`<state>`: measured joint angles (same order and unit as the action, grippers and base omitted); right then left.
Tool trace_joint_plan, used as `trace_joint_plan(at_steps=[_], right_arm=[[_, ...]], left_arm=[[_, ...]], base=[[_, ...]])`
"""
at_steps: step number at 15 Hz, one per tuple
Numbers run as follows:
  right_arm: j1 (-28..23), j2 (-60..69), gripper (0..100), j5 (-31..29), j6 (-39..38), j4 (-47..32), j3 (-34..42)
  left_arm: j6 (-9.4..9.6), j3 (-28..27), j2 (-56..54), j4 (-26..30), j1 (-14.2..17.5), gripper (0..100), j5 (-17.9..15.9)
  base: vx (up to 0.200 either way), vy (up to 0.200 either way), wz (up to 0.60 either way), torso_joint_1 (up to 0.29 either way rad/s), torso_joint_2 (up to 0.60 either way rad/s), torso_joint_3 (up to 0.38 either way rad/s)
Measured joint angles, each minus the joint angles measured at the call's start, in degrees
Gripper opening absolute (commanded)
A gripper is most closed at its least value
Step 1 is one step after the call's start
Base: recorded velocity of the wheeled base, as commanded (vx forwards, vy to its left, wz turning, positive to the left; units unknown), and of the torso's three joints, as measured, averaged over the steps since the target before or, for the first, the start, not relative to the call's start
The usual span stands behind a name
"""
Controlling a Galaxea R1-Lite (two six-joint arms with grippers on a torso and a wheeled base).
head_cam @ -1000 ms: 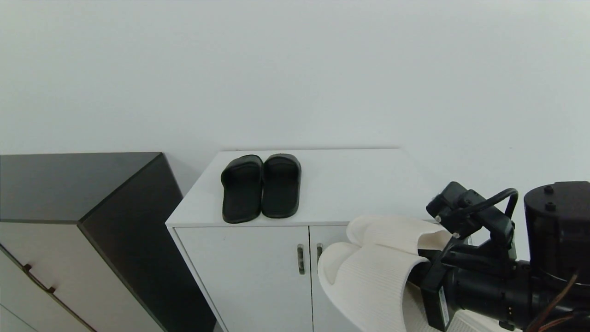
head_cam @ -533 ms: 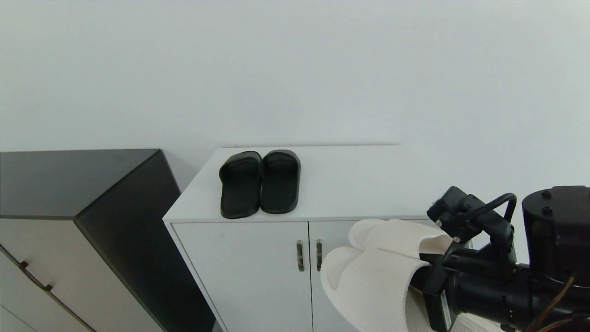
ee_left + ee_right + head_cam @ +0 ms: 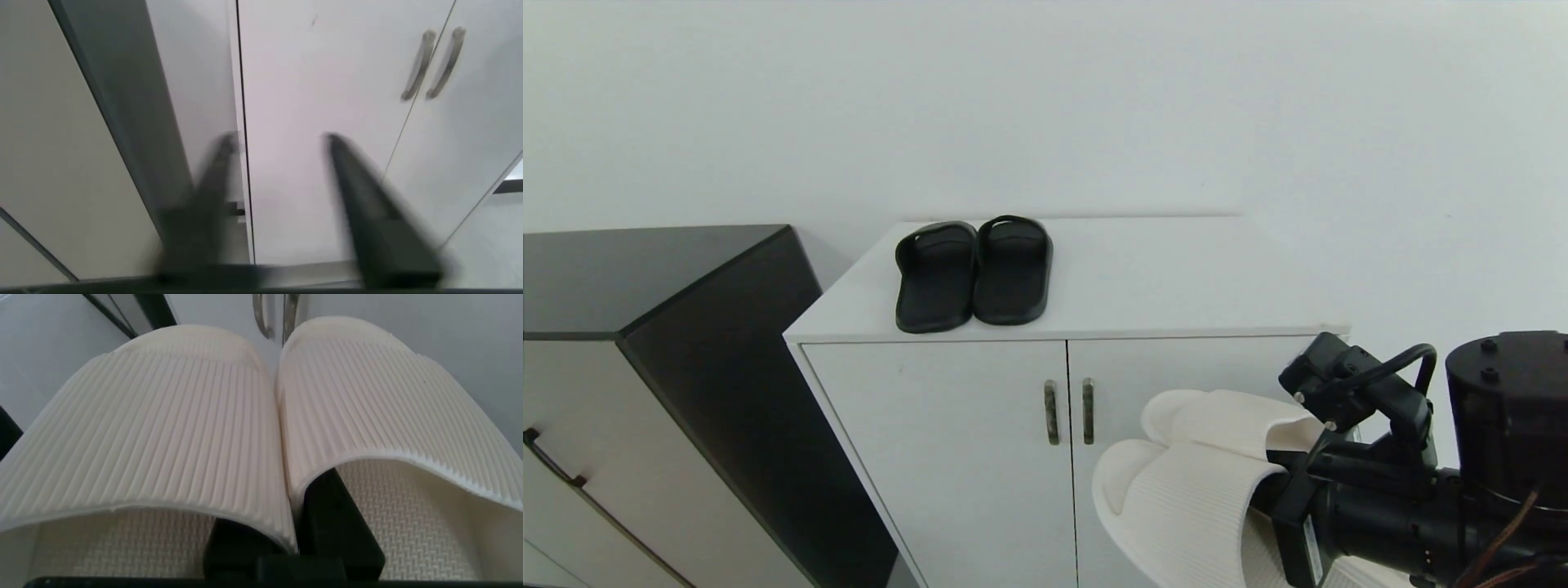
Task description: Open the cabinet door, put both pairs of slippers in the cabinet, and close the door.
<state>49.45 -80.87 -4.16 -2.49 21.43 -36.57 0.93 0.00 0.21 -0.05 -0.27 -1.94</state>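
Fingers of the right gripper point(image 3: 294, 531) clamp narrowly on the touching inner straps of the white slippers point(image 3: 1184, 490), held lengthwise with toes toward the shut cabinet point(image 3: 947, 457), while the left gripper point(image 3: 282, 204) is spread wide before the left door and the black slippers point(image 3: 972, 273) lie on the cabinet top, toes toward the wall point(image 3: 1045, 98).

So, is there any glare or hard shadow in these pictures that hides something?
Head view: soft, even light, no glare; the black slippers cast only a faint shadow on the white cabinet. Right wrist view: the white slippers are evenly lit, with some shade under their straps. Left wrist view: the door handles stand clear, without glare.
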Motion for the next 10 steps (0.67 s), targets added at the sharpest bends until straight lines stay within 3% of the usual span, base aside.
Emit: trace_joint_plan(at_steps=[10], right_arm=[[1.8, 0.1, 0, 0.0, 0.0, 0.0, 0.8]], left_arm=[[-1.13, -0.6, 0.6, -0.2, -0.1, 100, 0.3]], base=[[0.0, 0.0, 0.0, -0.154, 0.48, 0.326]])
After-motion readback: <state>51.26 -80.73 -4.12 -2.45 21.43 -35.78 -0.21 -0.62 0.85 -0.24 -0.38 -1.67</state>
